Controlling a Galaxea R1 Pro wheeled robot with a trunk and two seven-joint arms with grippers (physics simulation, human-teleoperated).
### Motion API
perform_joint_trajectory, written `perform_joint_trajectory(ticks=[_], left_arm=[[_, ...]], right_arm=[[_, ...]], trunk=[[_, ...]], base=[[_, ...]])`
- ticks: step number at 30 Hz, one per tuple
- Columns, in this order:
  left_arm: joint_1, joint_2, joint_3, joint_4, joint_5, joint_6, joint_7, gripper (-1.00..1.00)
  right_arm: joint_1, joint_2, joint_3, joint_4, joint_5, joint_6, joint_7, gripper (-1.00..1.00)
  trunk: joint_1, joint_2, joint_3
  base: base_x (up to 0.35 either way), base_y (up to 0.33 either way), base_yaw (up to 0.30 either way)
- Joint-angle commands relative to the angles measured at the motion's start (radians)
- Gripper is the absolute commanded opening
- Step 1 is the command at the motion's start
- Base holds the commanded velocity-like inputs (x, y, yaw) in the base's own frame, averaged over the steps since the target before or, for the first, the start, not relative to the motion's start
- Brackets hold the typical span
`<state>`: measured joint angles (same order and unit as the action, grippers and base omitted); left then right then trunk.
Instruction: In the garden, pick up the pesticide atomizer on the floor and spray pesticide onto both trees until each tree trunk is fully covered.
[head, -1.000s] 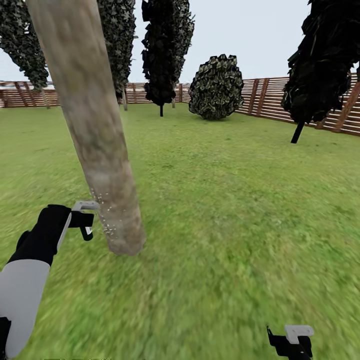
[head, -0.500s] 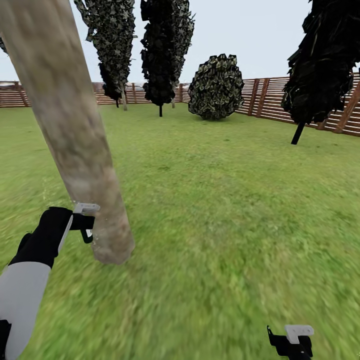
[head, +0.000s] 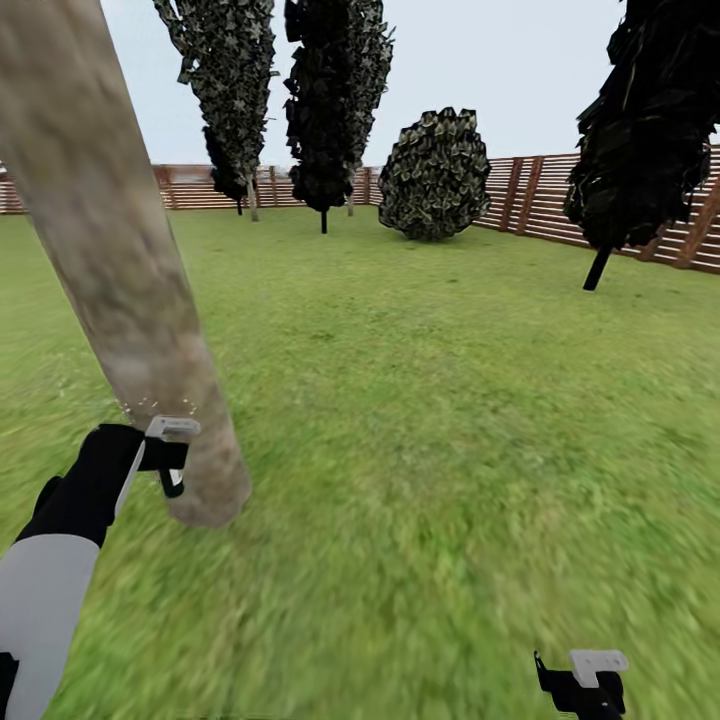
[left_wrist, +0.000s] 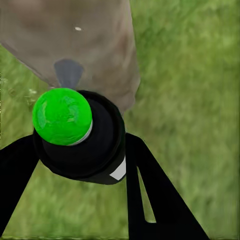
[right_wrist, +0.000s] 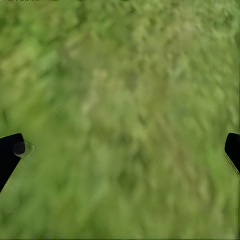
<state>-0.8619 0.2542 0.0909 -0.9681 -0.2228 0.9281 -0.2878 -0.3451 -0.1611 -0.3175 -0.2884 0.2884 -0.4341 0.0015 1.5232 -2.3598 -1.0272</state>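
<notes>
A thick pale grey-beige tree trunk (head: 130, 280) leans across the left of the head view, its base on the grass. My left gripper (head: 170, 462) hangs just beside the trunk's foot, shut on the pesticide atomizer (left_wrist: 87, 150), a small black bottle with a bright green top (left_wrist: 62, 116). In the left wrist view the bottle sits between the black fingers (left_wrist: 150, 190) and points at the trunk (left_wrist: 90, 45) close ahead. A few white specks float near the trunk above the gripper. My right gripper (head: 585, 678) is low at the right over grass, open and holding nothing (right_wrist: 120, 150).
Green lawn (head: 450, 400) spreads ahead and to the right. Dark-leaved trees (head: 335, 100) and a round bush (head: 433, 175) stand far back by the brown slat fence (head: 545, 200). Another dark tree (head: 650, 130) stands at the right.
The trunk now lies further left and nearer in the picture. The left gripper keeps the atomizer beside the trunk's base. The white specks on the trunk have thinned.
</notes>
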Motion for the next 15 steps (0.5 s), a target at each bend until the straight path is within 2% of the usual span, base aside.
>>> perform_joint_trajectory(ticks=[1,4,8,13,15], left_arm=[[0.001,0.0,0.001,0.0,0.0,0.0,0.0,-1.0],[0.003,0.001,0.002,0.001,0.0,0.001,0.001,-1.0],[0.004,0.003,0.004,0.002,0.0,0.001,0.002,-1.0],[0.043,0.0,0.001,0.015,0.0,-0.007,0.033,-1.0],[0.066,-0.007,-0.002,0.028,0.004,-0.048,0.04,-1.0]], right_arm=[[0.0,0.0,0.0,0.0,0.0,0.0,0.0,1.0],[0.0,0.0,0.0,0.0,0.0,0.0,0.0,1.0],[0.0,0.0,0.0,0.0,0.0,0.0,0.0,1.0],[0.0,0.0,0.0,0.0,0.0,0.0,0.0,1.0],[0.0,0.0,0.0,0.0,0.0,0.0,0.0,1.0]], trunk=[[0.0,0.0,0.0],[0.0,0.0,0.0],[0.0,0.0,0.0],[0.0,0.0,0.0],[0.0,0.0,0.0]], base=[[0.0,-0.275,0.257],[-0.037,-0.274,0.271],[-0.173,-0.231,0.277],[-0.038,-0.037,0.26],[-0.003,-0.003,0.086]])
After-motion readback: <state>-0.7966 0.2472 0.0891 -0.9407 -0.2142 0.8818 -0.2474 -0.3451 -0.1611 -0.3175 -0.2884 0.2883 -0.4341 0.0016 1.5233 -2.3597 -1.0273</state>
